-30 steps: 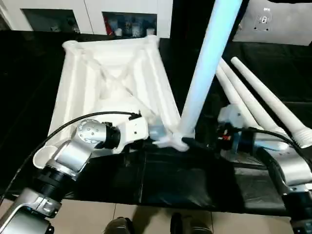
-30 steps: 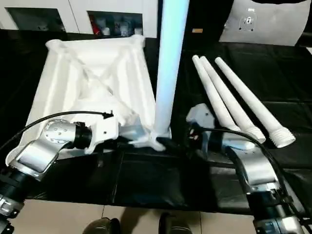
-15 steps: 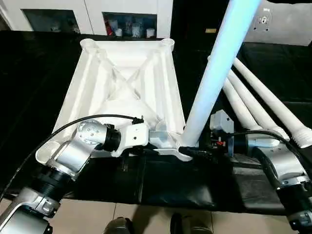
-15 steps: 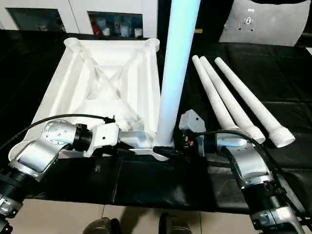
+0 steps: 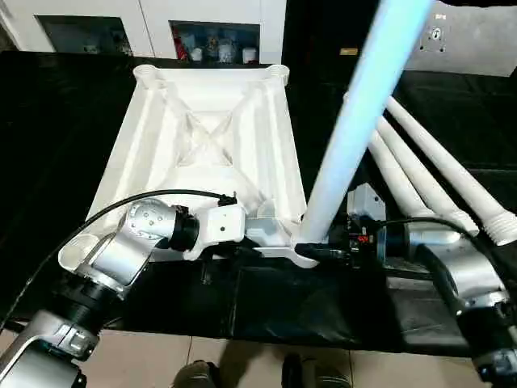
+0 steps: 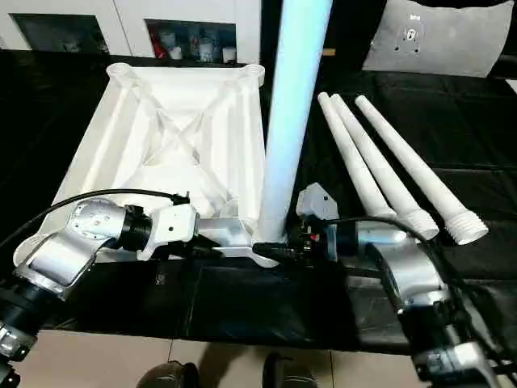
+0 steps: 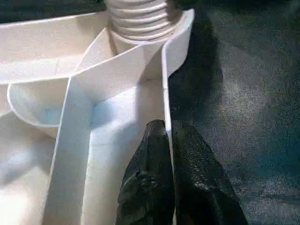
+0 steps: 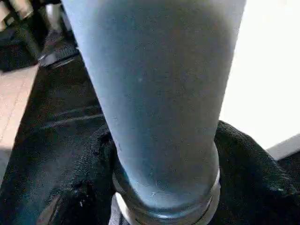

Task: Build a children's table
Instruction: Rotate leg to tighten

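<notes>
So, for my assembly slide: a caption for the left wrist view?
Left gripper pinches the upturned table top's rim wall, beside the corner socket holding the threaded end of a leg.

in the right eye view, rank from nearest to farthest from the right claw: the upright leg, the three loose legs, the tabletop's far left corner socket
1. Upright white tapered plastic leg, right at the right claw, standing in the near corner socket.
2. Three loose white legs, lying on the black surface to its right.
3. Far left round corner socket, across the white ribbed tabletop.

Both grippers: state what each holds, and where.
Left gripper pinches the white plastic tabletop's side wall near the corner socket. Right gripper clasps the upright white tapered leg at its base.
</notes>
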Controlling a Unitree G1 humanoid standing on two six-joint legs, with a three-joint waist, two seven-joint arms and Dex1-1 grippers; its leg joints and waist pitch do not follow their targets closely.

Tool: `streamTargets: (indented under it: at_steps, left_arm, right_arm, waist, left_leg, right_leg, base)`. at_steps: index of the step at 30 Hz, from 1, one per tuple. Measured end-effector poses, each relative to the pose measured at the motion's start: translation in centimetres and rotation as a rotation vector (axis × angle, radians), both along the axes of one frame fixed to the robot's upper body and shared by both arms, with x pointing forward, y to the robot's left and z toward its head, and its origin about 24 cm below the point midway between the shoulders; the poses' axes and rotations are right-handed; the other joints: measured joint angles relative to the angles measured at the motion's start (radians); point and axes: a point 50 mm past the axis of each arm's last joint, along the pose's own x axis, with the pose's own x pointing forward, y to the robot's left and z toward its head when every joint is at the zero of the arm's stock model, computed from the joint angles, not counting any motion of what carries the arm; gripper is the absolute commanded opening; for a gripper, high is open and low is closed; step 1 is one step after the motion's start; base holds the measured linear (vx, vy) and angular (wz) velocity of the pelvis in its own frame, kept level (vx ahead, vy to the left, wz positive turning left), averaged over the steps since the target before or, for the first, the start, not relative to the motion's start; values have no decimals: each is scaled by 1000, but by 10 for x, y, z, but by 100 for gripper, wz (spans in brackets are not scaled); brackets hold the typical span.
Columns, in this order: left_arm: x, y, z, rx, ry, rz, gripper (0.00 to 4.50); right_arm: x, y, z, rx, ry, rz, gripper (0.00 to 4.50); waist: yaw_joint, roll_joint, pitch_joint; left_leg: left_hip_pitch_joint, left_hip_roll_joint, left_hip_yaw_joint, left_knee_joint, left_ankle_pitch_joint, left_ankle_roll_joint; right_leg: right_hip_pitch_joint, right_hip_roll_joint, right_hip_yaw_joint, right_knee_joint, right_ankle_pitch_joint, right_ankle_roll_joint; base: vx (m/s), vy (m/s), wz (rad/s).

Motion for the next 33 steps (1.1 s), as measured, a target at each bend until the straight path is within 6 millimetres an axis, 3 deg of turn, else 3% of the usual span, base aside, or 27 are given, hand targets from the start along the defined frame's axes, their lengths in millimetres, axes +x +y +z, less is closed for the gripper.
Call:
streamTargets:
  at_steps: [3, 7, 10, 13, 15, 18, 21, 24, 33]
  left_arm:
    - [5, 2, -2, -10, 23, 111, 0]
    - [11, -13, -5, -47, 13, 304, 0]
    - [14, -33, -8, -91, 11, 465, 0]
    - [16, -45, -7, -115, 11, 558, 0]
    - [16, -49, -7, -120, 13, 576, 0]
    - [16, -51, -6, -119, 8, 577, 0]
    - [17, -51, -5, -115, 0, 578, 0]
    - [16, -49, -4, -106, -8, 572, 0]
    - [15, -31, -2, -63, -31, 441, 0]
  right_arm:
    - [6, 12, -4, 28, -7, -140, 265]
    - [21, 29, -10, 106, -3, -470, 265]
    - [35, 42, -9, 139, 18, -699, 265]
    - [43, 48, -6, 139, 27, -807, 265]
    - [44, 48, -6, 134, 18, -826, 265]
    - [44, 49, -4, 144, 8, -832, 338]
    - [44, 51, -3, 160, 9, -832, 347]
    - [44, 50, -3, 165, 2, -819, 385]
    - [25, 19, -9, 104, -38, -587, 447]
  waist:
    - [-18, -1, -2]
    - [-44, -1, -2]
    - [-54, 1, -3]
    - [-54, 2, -4]
    - [-52, 4, -5]
    - [-50, 6, -6]
    - [-50, 7, -7]
    - [-51, 7, -7]
    - [-43, 8, -7]
  left_leg:
    - [6, 1, 2, 1, 1, -2]
    - [12, 1, 2, 1, 2, -10]
    - [13, 2, 2, 3, 4, -8]
    - [12, 1, 2, 3, 4, -7]
    - [11, -1, 2, 2, 3, -6]
    - [9, -2, 1, 1, 4, 1]
    - [6, -1, 0, -1, 4, 3]
    - [5, 0, -1, -2, 4, 3]
    - [-2, 0, -2, 0, 4, 3]
  right_leg:
    - [4, 0, 0, 1, -1, 3]
    - [9, 0, -3, -4, -2, 4]
    - [10, -3, -8, -8, -2, 4]
    - [10, -8, -13, -8, -2, 4]
    - [10, -11, -16, -7, -1, 4]
    - [10, -13, -18, -7, 0, 4]
    - [10, -13, -21, -7, 1, 4]
    - [9, -13, -23, -6, 1, 3]
    - [4, -13, -24, -6, 3, 2]
  base:
    - [0, 0, 0]
    - [0, 0, 0]
    - [0, 0, 0]
    - [0, 0, 0]
    - [0, 0, 0]
    - [0, 0, 0]
    - [0, 0, 0]
    - [0, 0, 0]
    - [0, 0, 0]
